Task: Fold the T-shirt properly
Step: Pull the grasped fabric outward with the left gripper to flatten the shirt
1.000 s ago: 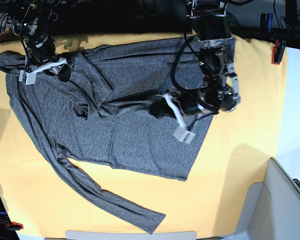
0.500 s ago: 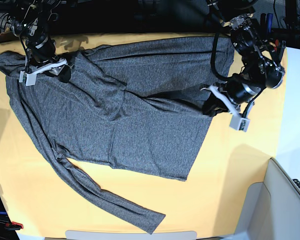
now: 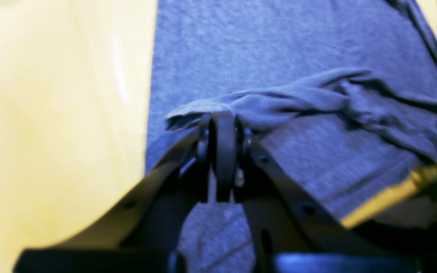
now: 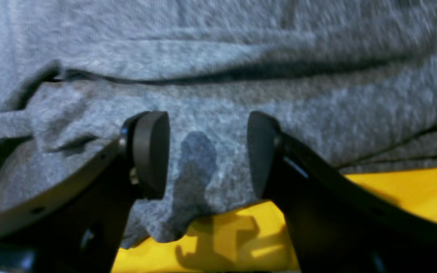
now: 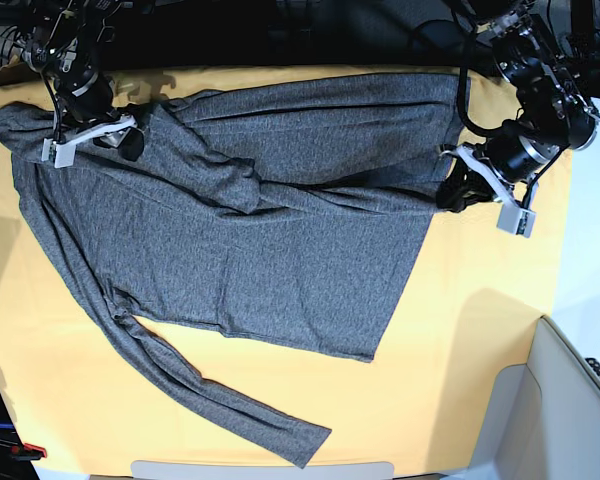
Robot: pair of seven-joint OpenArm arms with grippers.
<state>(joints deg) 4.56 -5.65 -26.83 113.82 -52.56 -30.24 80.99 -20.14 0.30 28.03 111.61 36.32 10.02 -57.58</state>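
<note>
The dark grey long-sleeved T-shirt (image 5: 280, 260) lies spread on the yellow cloth, collar end at the left. One sleeve is stretched taut across the body toward the right hem. My left gripper (image 5: 462, 190) is shut on that sleeve's end, and in the left wrist view the shut fingertips (image 3: 223, 125) pinch a bunched fold of T-shirt (image 3: 317, 98). My right gripper (image 5: 108, 140) stands open at the top left, near the shoulder. Its pads (image 4: 151, 151) straddle flat T-shirt fabric (image 4: 218, 68) close to its edge. The other sleeve (image 5: 210, 395) trails to the bottom.
The yellow table cloth (image 5: 480, 330) shows bare to the right and below the shirt. A pale grey bin (image 5: 570, 410) fills the lower right corner. A white board (image 5: 260, 469) lies at the front edge. Dark equipment lines the back edge.
My left gripper has travelled right from the shirt's middle to past its right hem, dragging the sleeve end and pulling the sleeve straight. The right gripper stayed where it was.
</note>
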